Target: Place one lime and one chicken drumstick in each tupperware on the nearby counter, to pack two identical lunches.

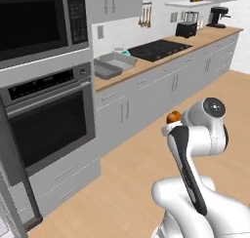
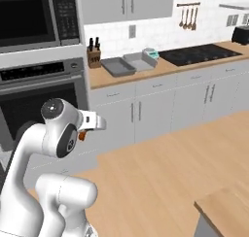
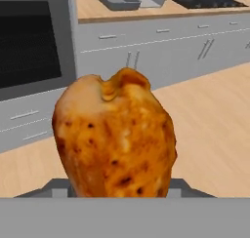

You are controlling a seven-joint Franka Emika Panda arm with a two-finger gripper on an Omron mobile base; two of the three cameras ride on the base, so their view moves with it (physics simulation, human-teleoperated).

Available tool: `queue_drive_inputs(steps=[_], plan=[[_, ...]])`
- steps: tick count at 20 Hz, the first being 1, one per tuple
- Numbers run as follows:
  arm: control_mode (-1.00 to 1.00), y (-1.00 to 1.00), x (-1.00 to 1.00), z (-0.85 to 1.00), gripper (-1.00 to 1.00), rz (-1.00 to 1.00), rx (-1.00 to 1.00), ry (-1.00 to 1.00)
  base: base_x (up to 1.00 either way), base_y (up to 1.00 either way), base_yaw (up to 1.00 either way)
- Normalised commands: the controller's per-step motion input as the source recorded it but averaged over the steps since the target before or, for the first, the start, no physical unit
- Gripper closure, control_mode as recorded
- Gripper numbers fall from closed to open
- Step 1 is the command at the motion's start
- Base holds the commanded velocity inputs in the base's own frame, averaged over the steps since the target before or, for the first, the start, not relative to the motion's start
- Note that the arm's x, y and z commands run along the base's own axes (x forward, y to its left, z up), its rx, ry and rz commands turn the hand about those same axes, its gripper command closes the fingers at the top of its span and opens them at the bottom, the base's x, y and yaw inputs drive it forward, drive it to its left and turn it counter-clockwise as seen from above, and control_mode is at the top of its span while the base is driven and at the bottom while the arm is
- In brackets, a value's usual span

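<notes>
One chicken drumstick (image 3: 115,137) sits gripped in the hand (image 3: 117,195).

Kitchen: wall oven (image 1: 51,120), cooktop (image 2: 199,54), wood counter (image 2: 146,72).

1. I count two tupperware containers, the nearer tupperware (image 1: 106,69) and the farther tupperware (image 1: 118,61), touching side by side on the counter (image 1: 161,64) left of the cooktop (image 1: 158,49).
2. I count one chicken drumstick (image 3: 114,140).
3. I count one knife block (image 2: 94,58) left of the tupperware.

Orange-brown chicken drumstick (image 3: 114,139) with dark speckles, grey tupperware (image 2: 118,66), light wood-coloured counter (image 2: 146,75), black cooktop (image 2: 199,54)
</notes>
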Motion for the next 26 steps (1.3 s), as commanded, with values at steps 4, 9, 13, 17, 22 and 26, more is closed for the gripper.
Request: queue_drive_inputs(steps=[4,9,13,17,22,26], plan=[[1.00,0.00,0.00,0.00,1.00,0.00,0.00,0.00,1.00,-0.14,0.27],[1.00,0.00,0.00,0.00,1.00,0.00,0.00,0.00,1.00,-0.32,0.10],[1.00,0.00,0.00,0.00,1.00,0.00,0.00,0.00,1.00,-0.34,0.02],[1.00,0.00,0.00,0.00,1.00,0.00,0.00,0.00,1.00,-0.39,0.00],[1.00,0.00,0.00,0.00,1.00,0.00,0.00,0.00,1.00,-0.36,0.00],[1.00,0.00,0.00,0.00,1.00,0.00,0.00,0.00,1.00,-0.56,0.06]])
